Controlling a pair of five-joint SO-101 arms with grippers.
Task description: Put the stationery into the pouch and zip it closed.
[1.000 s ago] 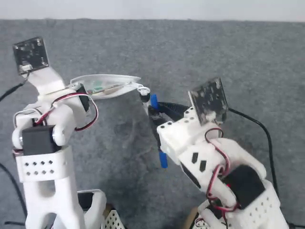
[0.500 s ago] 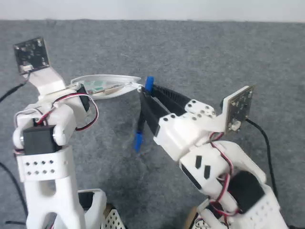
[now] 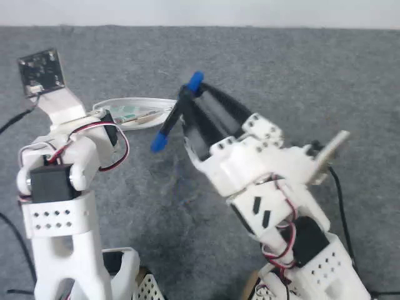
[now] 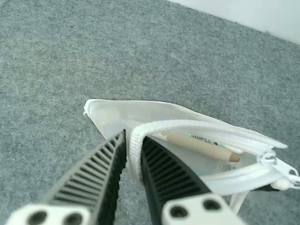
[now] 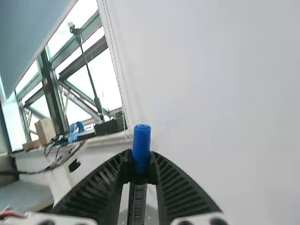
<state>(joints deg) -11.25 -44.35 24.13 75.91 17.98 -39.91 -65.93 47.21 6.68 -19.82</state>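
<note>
Blue-capped pen (image 3: 174,117) in right claw (image 5: 140,161); left claw (image 4: 132,140) grips pouch (image 4: 119,114).

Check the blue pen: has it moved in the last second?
Yes. The blue pen, in the right claw, swung up toward the pouch.

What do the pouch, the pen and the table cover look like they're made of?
Pouch: seemingly soft plastic, milky and semi-clear, with a white woven-looking zipper band along the opening.
Pen: likely hard plastic, a dark barrel with smooth blue ends.
Table cover: looks like grey felt or short-pile carpet, matte and fuzzy.
</note>
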